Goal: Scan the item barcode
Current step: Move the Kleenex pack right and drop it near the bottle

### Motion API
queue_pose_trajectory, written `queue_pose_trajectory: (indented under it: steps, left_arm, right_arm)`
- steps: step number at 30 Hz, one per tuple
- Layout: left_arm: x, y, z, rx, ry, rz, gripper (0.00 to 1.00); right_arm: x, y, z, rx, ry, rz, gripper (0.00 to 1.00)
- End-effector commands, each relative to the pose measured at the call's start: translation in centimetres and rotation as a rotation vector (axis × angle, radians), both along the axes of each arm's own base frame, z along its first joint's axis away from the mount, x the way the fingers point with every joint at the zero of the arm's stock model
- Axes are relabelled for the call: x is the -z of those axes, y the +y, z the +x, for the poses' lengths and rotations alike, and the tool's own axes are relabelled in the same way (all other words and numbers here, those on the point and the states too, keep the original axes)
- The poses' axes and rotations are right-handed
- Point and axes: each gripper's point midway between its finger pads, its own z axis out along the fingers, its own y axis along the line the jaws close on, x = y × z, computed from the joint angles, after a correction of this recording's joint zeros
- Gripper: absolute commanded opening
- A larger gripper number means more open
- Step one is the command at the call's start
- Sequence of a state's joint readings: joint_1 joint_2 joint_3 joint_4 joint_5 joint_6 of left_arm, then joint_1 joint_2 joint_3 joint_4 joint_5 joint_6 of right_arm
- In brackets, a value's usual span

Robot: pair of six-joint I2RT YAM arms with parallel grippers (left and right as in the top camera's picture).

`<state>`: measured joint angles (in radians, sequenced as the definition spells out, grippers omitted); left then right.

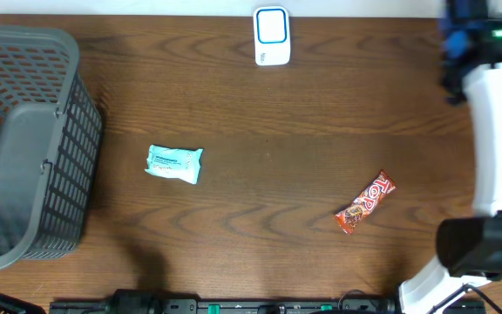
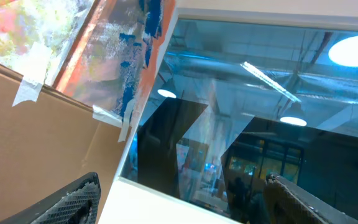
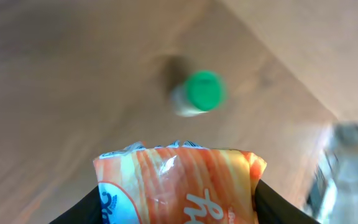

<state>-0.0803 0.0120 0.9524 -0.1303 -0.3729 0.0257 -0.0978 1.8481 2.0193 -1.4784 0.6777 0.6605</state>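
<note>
At six o'clock in wrist view, my right pincer (image 3: pixel 176 209), half closed, is pinching the orange packet (image 3: pixel 179 177) by its sides, presumably baring its face for scanning.

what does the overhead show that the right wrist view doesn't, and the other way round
Only overhead: the basket at the left, the white scanner at the far edge, a teal packet, a red wrapper and the right arm.
Only right wrist: an orange packet between its fingers, and a blurred green-capped thing standing on the table beyond it.
Both: the wooden table.
</note>
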Motion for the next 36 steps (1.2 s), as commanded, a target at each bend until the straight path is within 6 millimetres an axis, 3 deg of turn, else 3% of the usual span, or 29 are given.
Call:
queue_pose_trajectory:
  steps: [1, 7, 13, 18, 22, 25, 28, 29, 31, 32, 36]
  left_arm:
    - [-0.1, 0.2, -0.6, -0.007, -0.017, -0.007, 0.84]
    - [-0.1, 0.2, -0.6, -0.007, -0.016, -0.007, 0.84]
    - [0.0, 0.1, -0.5, -0.007, -0.013, -0.007, 0.84]
    - [0.1, 0.1, -0.3, -0.007, -0.002, -0.006, 0.84]
    - [0.3, 0.1, -0.2, -0.007, 0.006, -0.005, 0.84]
    - [0.3, 0.1, -0.2, -0.007, 0.009, -0.005, 0.84]
    - [0.3, 0.1, -0.2, -0.007, 0.009, -0.005, 0.84]
    - [0.3, 0.1, -0.2, -0.007, 0.009, -0.005, 0.84]
    - [0.3, 0.1, -0.2, -0.007, 0.009, -0.005, 0.84]
    - [0.3, 0.1, -0.2, -0.007, 0.009, -0.005, 0.84]
    - [0.3, 0.1, -0.2, -0.007, 0.006, -0.005, 0.84]
  right_arm:
    - [2.2, -5.6, -2.9, 0.156, 0.068, 0.001, 0.47]
    - [7.4, -11.6, -7.8, 0.371, 0.085, 0.141, 0.45]
    - [12.1, -15.5, -13.1, 0.553, 0.081, 0.239, 0.45]
    - [18.1, -15.7, -16.3, 0.645, 0.068, 0.352, 0.45]
    - [21.1, -15.0, -16.7, 0.669, 0.001, 0.461, 0.58]
    - [21.1, -15.2, -15.6, 0.627, -0.055, 0.511, 0.63]
    - [19.6, -15.0, -13.2, 0.513, -0.128, 0.593, 0.79]
    - [18.6, -14.9, -12.2, 0.474, -0.155, 0.624, 0.87]
    - [16.6, -14.6, -10.7, 0.409, -0.203, 0.67, 0.91]
    - [15.0, -14.5, -9.6, 0.366, -0.238, 0.698, 0.99]
    - [8.5, -13.6, -7.0, 0.271, -0.365, 0.756, 0.99]
